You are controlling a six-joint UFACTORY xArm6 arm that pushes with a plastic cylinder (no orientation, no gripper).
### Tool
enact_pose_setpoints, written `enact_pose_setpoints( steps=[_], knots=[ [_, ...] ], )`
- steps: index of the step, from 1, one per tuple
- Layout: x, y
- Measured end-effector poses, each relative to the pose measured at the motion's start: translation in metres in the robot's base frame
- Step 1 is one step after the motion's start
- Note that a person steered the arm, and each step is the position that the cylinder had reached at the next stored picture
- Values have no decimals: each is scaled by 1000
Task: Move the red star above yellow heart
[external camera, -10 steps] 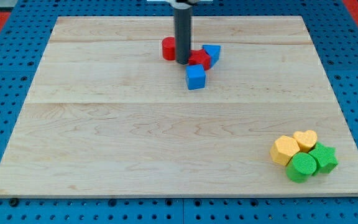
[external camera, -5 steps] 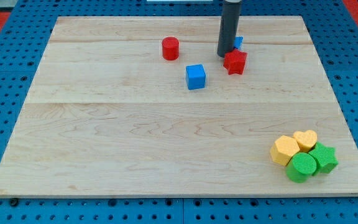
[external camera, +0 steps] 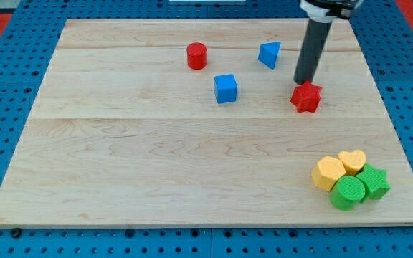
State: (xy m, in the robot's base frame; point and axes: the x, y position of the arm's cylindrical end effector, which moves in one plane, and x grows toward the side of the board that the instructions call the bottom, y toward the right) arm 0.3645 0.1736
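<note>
Tip against red star, right half of table.
My tip (external camera: 304,82) touches the upper-left edge of the red star (external camera: 307,97); no fingers on this rod, nothing grasped. The star lies well above the yellow heart (external camera: 352,160) and somewhat to its left.

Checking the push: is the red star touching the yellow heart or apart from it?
Apart. The red star sits well toward the view's top from the yellow heart, beside my tip.

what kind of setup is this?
Probably a lab tabletop pushing rig: a wooden board on a blue perforated base, small coloured blocks such as the red star, and my tip just above that star.
</note>
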Motion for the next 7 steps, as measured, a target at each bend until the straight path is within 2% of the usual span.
enact_pose_setpoints(
  steps=[3,4,6,7],
  knots=[
    [44,3],
    [18,-5],
    [52,-42],
    [72,-37]
  ],
)
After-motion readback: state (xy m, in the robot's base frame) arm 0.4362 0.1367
